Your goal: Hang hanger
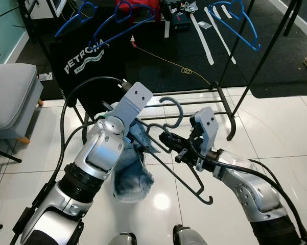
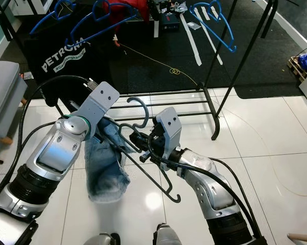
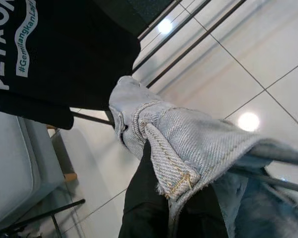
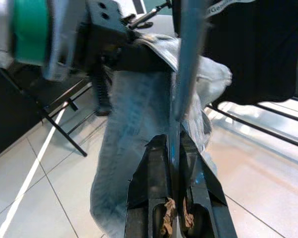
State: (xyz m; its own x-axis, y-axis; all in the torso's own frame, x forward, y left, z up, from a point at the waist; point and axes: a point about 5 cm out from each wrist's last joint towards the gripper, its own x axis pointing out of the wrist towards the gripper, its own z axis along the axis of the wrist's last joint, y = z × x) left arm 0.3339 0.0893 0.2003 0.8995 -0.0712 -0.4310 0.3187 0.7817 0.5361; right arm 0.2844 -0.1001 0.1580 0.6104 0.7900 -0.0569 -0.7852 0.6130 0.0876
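Observation:
A dark grey hanger (image 1: 190, 176) is held low over the white tiles, its hook (image 1: 174, 106) pointing toward the clothes rack. My right gripper (image 4: 173, 166) is shut on the hanger's thin bar. A pale blue denim garment (image 1: 130, 173) droops from the hanger's left end. My left gripper (image 1: 135, 128) is at that end, shut on the denim's upper edge, which folds over a black finger (image 3: 146, 198) in the left wrist view. The wrist plate hides most of my left gripper from the head camera.
A black clothes rack (image 1: 245, 66) stands just ahead, its base bars (image 1: 194, 95) on the tiles. Blue hangers (image 1: 236, 23) and a black printed shirt (image 1: 87, 56) hang on it. A grey cushioned seat (image 1: 10, 97) is at the left. Dark carpet lies beyond.

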